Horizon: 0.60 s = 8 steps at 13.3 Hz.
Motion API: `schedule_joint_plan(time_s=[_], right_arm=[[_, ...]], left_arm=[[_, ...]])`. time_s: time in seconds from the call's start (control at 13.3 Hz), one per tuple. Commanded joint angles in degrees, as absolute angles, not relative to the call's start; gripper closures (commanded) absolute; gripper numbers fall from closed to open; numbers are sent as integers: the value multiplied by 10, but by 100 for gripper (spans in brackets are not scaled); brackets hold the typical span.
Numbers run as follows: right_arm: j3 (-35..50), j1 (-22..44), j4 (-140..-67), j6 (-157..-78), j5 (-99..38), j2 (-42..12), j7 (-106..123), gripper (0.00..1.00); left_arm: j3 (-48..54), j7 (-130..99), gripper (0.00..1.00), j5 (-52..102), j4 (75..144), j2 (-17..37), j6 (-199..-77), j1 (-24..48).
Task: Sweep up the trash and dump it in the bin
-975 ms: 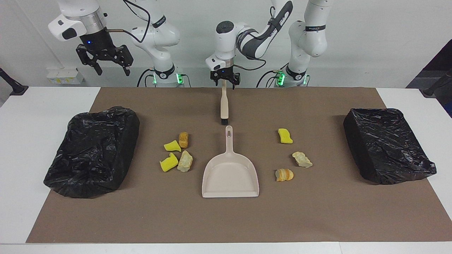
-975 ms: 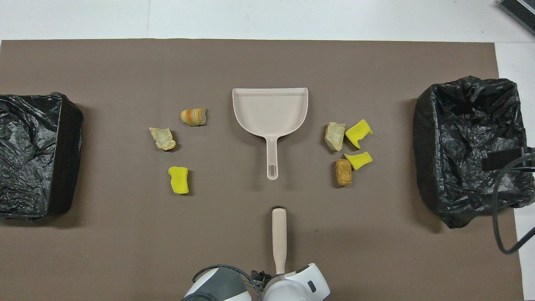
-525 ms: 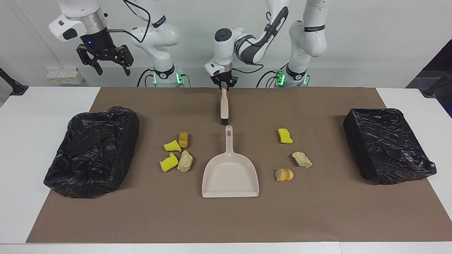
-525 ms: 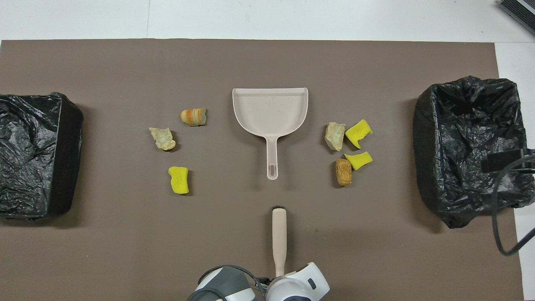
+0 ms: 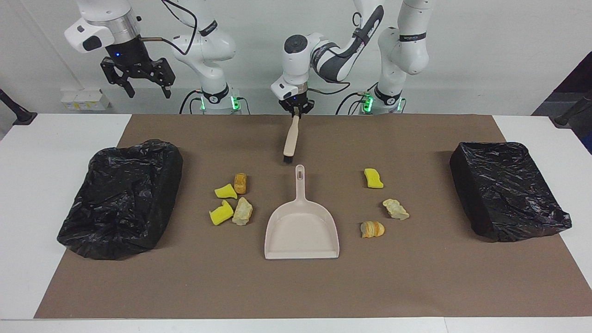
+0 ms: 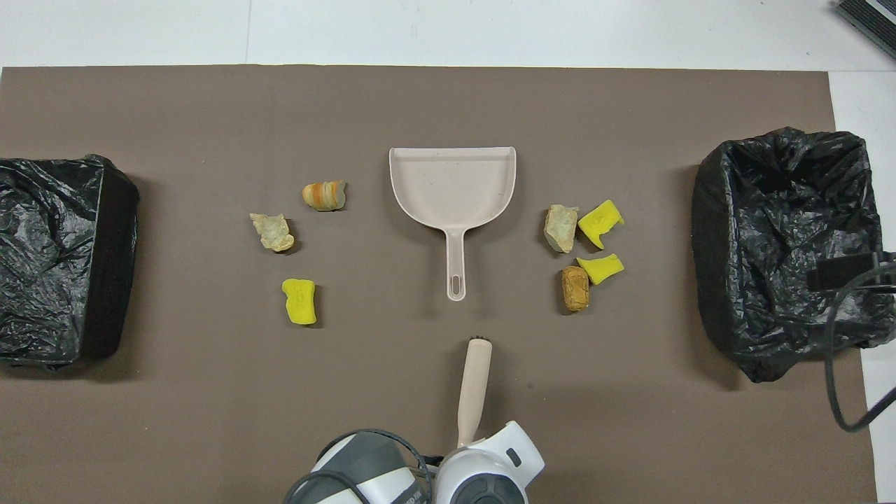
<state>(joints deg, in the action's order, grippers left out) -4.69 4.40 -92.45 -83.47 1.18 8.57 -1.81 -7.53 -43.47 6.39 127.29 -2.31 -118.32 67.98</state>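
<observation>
Left gripper (image 5: 296, 111), top centre of the facing view, is clenched on the handle end of the beige black-bristled hand brush (image 5: 290, 140), which tilts down toward the brown mat (image 5: 416, 286). Right gripper (image 5: 137, 79) waits spread apart, high at upper left over the black-bagged bin (image 5: 121, 197). Mid-frame, the beige plastic dustpan (image 5: 301, 230) lies flat between seven small yellow sponge and tan bread-like trash pieces (image 5: 232, 199), four on one flank, three on the flank toward the second black-bagged bin (image 5: 506, 190).

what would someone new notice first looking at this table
Probably the beige dustpan in the middle of the brown mat, with yellow and tan scraps scattered on either side of it. A black-bagged bin sits at each end of the table, and the left gripper holds a small brush by its handle, nearer the robots than the dustpan.
</observation>
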Motion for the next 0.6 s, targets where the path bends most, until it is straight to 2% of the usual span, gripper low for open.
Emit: schedule_joint_plan(time_s=[0.0,0.3,0.53], right_arm=[[-46,41,-939,-832,4,99,3,0],[-46,41,-939,-832,4,99,3,0],[-46,41,-939,-832,4,100,3,0]], left_arm=[[-73,-432,100,26,1269,-83,-1100,622],[-73,-371,100,-6,1267,-115,-1073,507],[-73,-341,100,-11,1258,-103,-1079,418]])
